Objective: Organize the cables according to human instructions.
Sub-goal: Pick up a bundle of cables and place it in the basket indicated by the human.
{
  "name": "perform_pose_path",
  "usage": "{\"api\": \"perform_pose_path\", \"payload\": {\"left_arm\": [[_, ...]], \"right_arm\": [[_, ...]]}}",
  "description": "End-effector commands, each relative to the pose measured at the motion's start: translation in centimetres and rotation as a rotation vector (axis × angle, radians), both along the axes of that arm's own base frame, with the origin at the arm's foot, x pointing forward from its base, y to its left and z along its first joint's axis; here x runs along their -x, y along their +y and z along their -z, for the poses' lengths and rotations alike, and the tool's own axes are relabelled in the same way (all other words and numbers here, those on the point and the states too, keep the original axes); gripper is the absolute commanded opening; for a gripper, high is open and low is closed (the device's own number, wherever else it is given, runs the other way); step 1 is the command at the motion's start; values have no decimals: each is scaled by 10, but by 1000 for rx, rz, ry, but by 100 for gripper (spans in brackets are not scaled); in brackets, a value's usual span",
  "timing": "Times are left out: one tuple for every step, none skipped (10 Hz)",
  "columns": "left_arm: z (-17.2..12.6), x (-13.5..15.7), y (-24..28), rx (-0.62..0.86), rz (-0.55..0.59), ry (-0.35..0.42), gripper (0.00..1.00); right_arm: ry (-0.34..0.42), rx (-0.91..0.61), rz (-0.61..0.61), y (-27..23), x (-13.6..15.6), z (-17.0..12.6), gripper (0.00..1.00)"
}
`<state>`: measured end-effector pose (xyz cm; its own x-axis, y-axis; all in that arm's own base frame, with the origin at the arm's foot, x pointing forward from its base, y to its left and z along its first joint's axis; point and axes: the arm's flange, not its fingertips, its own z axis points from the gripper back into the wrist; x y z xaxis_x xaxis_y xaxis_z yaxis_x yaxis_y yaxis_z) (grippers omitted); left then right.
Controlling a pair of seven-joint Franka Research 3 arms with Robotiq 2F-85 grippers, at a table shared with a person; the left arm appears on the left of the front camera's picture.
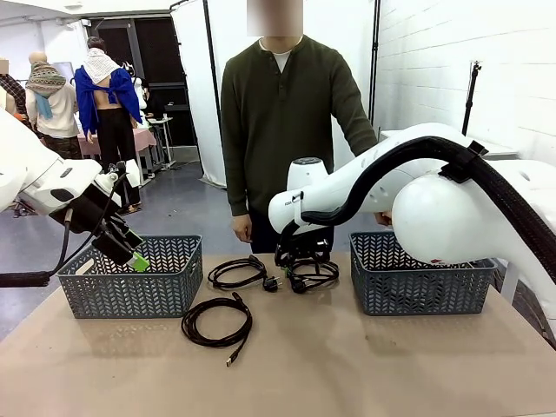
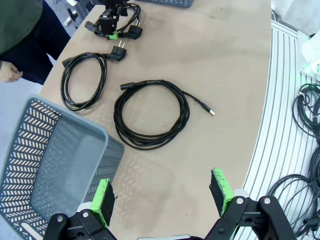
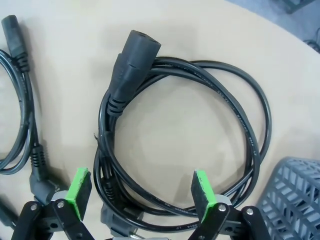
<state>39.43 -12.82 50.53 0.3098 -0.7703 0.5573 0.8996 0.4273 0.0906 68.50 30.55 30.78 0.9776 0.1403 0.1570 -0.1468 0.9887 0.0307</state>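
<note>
The table (image 1: 347,373) carries a left basket (image 1: 130,291) and a right basket (image 1: 417,287), both grey. The person (image 1: 282,113) stands at its far side. Three cables lie between the baskets: a near coil (image 2: 118,115), a middle coil (image 2: 64,85), and a power coil (image 3: 131,60) straddled by the right gripper (image 3: 137,186), jaws apart. The left gripper (image 2: 162,192) hangs by the left basket, jaws wide apart. The print on the power coil's jacket is too small to read.
</note>
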Motion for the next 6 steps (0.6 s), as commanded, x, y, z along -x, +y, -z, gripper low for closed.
{"api": "perform_pose_path", "payload": {"left_arm": [[0, -3, 4, 17, 20, -1, 100], [0, -3, 4, 17, 20, -1, 100], [0, -3, 4, 17, 20, -1, 100], [0, -3, 4, 17, 20, -1, 100], [0, -3, 4, 17, 20, -1, 100], [0, -3, 4, 17, 20, -1, 100]], "right_arm": [[-5, 56, 39, 5, -8, 0, 100], [-1, 63, 39, 5, -8, 1, 100], [-7, 72, 41, 4, -7, 5, 100], [-8, 71, 43, 4, -7, 7, 100], [-5, 66, 33, 5, -7, 7, 100], [2, 67, 31, 7, -8, 9, 100]]}}
